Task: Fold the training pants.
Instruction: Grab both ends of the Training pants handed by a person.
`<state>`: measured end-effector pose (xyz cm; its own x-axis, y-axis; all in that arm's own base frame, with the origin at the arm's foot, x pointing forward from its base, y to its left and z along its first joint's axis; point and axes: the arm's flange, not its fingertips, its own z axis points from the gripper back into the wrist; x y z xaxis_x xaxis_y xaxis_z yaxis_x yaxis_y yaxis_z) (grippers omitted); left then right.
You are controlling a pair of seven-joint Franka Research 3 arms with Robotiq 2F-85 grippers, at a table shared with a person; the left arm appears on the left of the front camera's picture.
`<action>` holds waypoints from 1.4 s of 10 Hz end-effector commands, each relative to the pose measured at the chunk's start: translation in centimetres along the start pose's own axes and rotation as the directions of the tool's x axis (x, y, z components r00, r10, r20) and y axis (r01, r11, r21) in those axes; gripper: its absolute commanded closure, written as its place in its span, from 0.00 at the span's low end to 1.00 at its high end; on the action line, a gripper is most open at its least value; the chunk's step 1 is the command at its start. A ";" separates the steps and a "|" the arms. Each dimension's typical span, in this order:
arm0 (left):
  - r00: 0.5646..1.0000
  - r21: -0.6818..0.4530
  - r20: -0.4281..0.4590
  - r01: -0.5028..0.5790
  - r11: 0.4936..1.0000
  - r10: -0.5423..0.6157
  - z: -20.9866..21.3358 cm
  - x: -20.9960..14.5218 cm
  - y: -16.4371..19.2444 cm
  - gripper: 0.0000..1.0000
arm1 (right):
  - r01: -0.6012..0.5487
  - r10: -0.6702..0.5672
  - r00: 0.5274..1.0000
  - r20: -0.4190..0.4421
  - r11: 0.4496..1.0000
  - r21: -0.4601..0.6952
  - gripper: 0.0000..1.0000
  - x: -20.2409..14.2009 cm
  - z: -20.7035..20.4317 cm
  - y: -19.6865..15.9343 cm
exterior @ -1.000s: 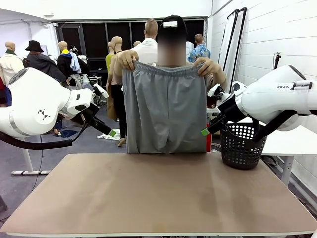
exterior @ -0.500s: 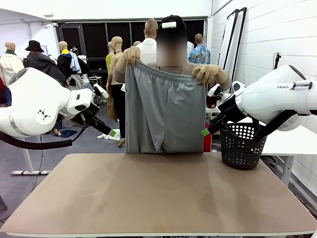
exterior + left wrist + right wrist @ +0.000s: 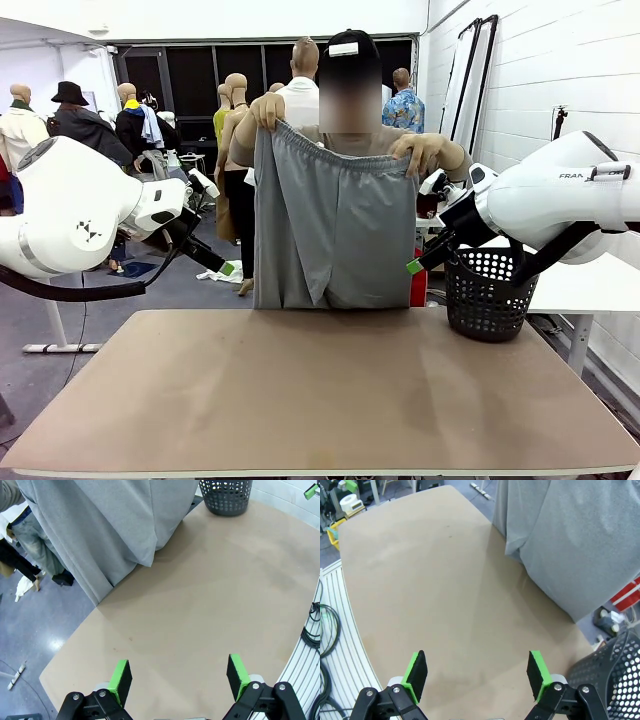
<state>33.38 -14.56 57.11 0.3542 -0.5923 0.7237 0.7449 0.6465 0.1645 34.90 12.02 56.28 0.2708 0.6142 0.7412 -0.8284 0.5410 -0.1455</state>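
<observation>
Spreading out below and ahead of both pairs of jaws, the table (image 3: 320,400) is where the fold will land. Beyond it, ahead of and above both jaws, the training pants (image 3: 335,230) hang full length, waistband up, with the leg ends about level with the far table edge. The basket (image 3: 485,295) stands just past the right jaws, at the far corner. The left gripper (image 3: 178,675) and the right gripper (image 3: 477,680) both gape wide, holding nothing, well short of the cloth. A person's hands (image 3: 268,108) pinch the waistband corners.

The step looks like taking over the garment or laying it flat. To do it well, each gripper should go for the side of the cloth nearer to it and pinch at matching heights, so the cloth comes down untwisted. The right arm must also pass clear of the basket.

The front view gives the waistband and the hands holding it. The wrist views give the leg ends draping at the table's far edge.
</observation>
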 end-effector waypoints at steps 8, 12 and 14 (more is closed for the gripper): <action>1.000 -0.011 0.001 -0.003 1.000 0.003 0.1 -0.1 0.0 0.00 | 0.001 -0.001 1.000 -0.002 1.000 0.009 0.00 -0.1 -0.1 0.1; 1.000 -0.011 0.001 -0.003 1.000 0.003 0.1 -0.1 0.0 0.00 | 0.001 -0.001 1.000 -0.002 1.000 0.009 0.00 -0.1 -0.1 0.1; 1.000 -0.011 0.001 -0.003 1.000 0.003 0.1 -0.1 0.0 0.00 | 0.001 -0.001 1.000 -0.002 1.000 0.009 0.00 -0.1 -0.1 0.1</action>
<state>33.38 -14.56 57.11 0.3542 -0.5923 0.7237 0.7450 0.6465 0.1645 34.90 12.02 56.28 0.2709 0.6142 0.7412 -0.8284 0.5410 -0.1455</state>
